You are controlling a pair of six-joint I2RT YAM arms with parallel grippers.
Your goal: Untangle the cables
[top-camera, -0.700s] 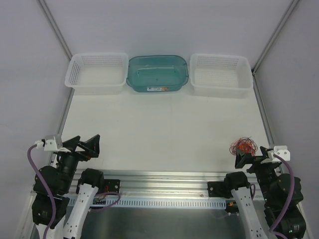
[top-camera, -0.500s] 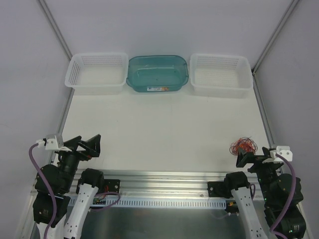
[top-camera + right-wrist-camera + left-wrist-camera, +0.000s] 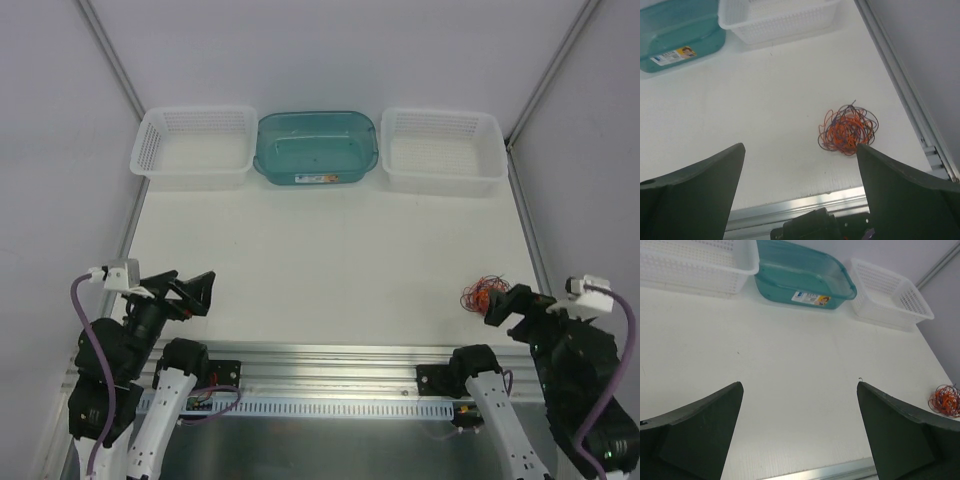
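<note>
Cables (image 3: 847,129) sit in one small knot of orange and dark strands, lying on the worktop (image 3: 330,240) near its right edge and close to the front rail (image 3: 330,352). I see my right claw (image 3: 800,146) with fingers wide apart, gripping nothing, the knot just ahead of it and nearer the right finger, not touching either one. My left claw (image 3: 799,385) is also spread apart and empty, well away at the front left. A teal tub (image 3: 316,147) stands between two white baskets (image 3: 195,148) along the far edge.
</note>
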